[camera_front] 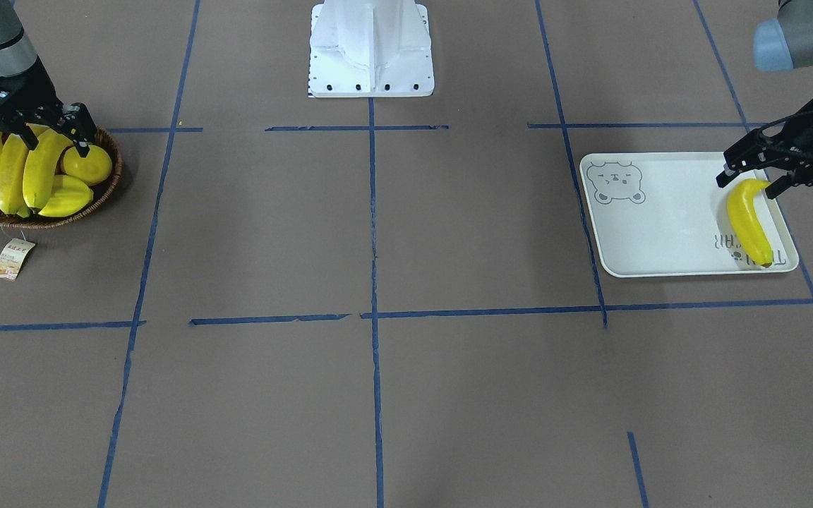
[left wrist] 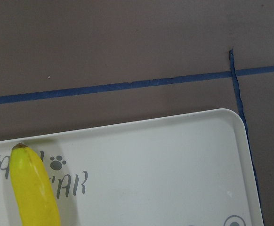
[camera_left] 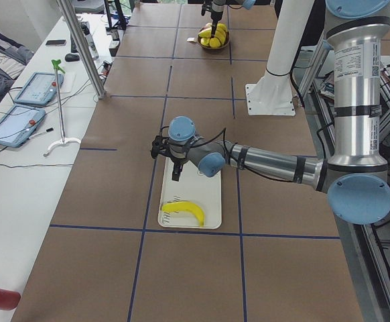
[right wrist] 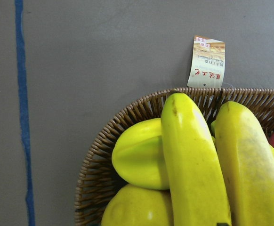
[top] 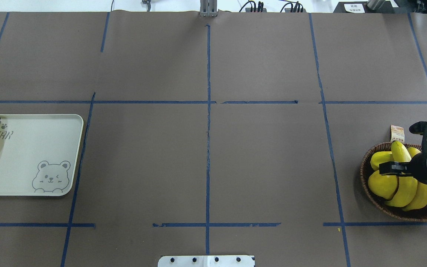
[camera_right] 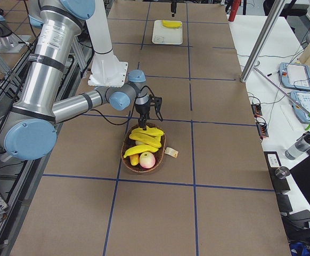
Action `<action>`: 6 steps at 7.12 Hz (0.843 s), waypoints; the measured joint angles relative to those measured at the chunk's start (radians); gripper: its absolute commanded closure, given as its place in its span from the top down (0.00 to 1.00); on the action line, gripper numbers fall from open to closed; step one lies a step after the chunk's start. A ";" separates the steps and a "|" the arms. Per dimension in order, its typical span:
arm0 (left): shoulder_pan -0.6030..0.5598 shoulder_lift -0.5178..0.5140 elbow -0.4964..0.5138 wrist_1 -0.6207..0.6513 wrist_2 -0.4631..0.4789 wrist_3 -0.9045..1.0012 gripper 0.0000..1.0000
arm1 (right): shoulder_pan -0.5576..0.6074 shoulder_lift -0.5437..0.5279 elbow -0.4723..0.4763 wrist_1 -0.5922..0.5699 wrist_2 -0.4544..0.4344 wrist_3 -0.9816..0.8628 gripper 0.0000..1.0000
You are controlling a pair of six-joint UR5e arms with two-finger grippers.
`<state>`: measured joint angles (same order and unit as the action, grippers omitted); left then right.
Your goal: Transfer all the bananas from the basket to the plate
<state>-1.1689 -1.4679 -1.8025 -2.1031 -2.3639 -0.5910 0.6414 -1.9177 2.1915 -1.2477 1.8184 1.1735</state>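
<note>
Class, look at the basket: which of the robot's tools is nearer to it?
Right. The right tool hangs directly over the basket; the left tool is far away, over the plate.

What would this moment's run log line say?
left gripper open above long yellow banana on off-white rectangular bear plate | right gripper open over yellow bananas in dark-brown woven wicker basket

The plate (left wrist: pixel 174 141) carries grey lettering (left wrist: pixel 73 183), at 8 o'clock in the left wrist view. The upper line reads "TA" and ends in a paw print, and the lower line ends in "AR". A banana (left wrist: pixel 33 193) covers the letters between. In the overhead view a grey bear-face drawing (top: pixel 51 177) sits at the plate's 5 o'clock corner. The paper tag (right wrist: pixel 206 63), at 12 o'clock of the basket (right wrist: pixel 123 117), bears red characters and small print too fine to read.
</note>
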 measured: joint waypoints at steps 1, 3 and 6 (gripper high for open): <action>0.000 0.000 0.000 0.000 0.000 -0.001 1.00 | -0.004 -0.012 0.001 -0.001 -0.009 -0.006 0.86; 0.000 0.000 0.000 0.000 0.000 -0.001 1.00 | -0.023 -0.024 -0.001 -0.017 -0.035 -0.011 0.81; 0.001 0.000 0.002 0.000 0.000 0.000 1.00 | -0.043 -0.016 -0.002 -0.052 -0.057 -0.011 0.51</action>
<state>-1.1682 -1.4680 -1.8007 -2.1031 -2.3639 -0.5911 0.5980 -1.9340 2.1891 -1.3002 1.7613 1.1628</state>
